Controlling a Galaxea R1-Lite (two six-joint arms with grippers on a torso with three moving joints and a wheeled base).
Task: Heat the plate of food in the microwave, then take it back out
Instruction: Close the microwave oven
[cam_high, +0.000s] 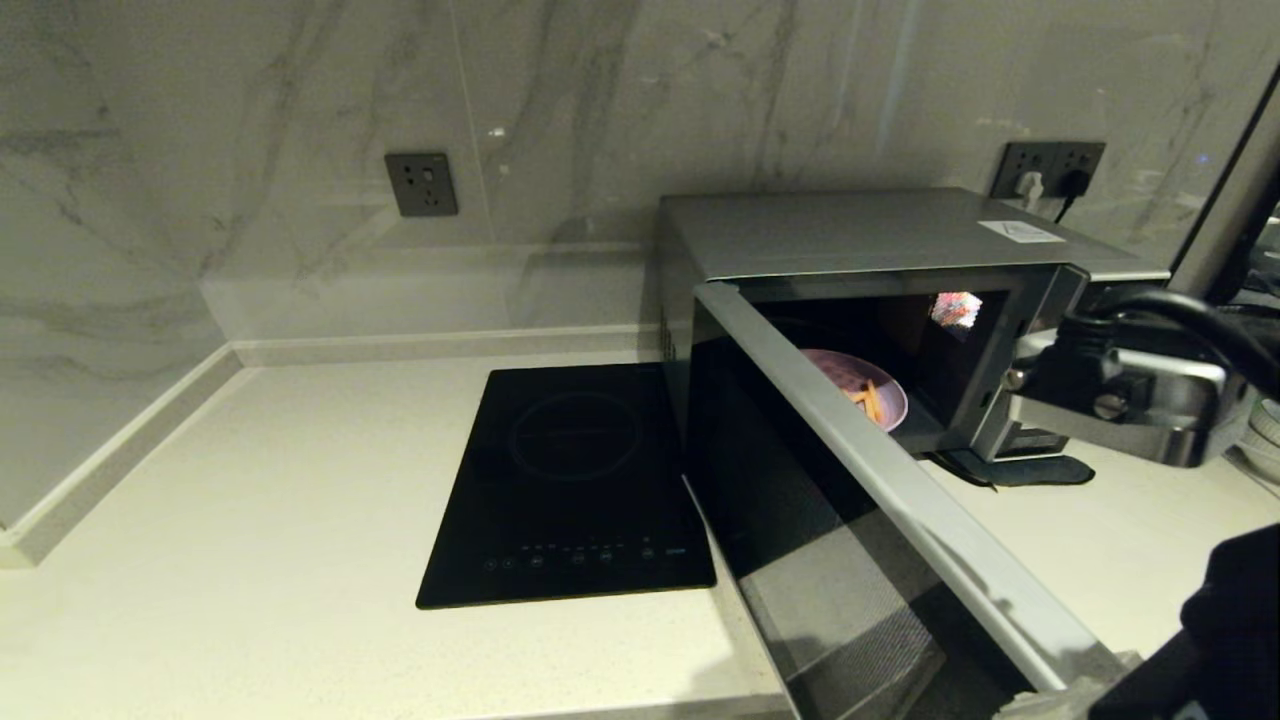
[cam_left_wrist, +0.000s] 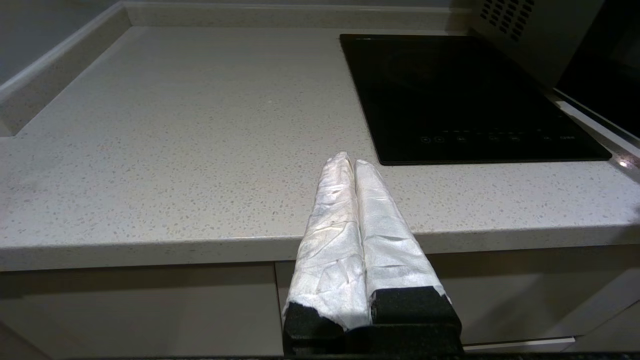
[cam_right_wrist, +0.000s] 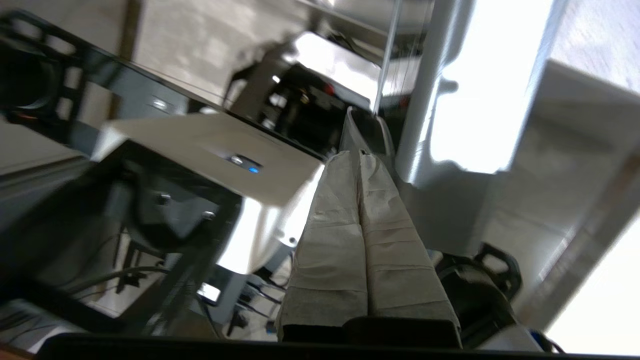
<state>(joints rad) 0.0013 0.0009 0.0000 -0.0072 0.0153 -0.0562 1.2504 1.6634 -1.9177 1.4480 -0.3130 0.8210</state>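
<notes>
We see microwave (cam_high: 850, 250) door (cam_high: 880, 480) swung wide, plate of food (cam_high: 865, 392) inside. Right gripper (cam_right_wrist: 359, 155), fingers pressed together, at door edge, likely pushing. Left gripper (cam_left_wrist: 350, 162) closed empty, parked off counter.

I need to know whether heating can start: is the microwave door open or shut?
Open. The microwave door swings out toward the camera, exposing the plate of food inside the cavity.

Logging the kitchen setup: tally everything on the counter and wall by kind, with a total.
Microwave: 1
Plate of food: 1
Induction cooktop: 1
Wall sockets: 2, an empty one and one with plugs in it
Total: 5
</notes>
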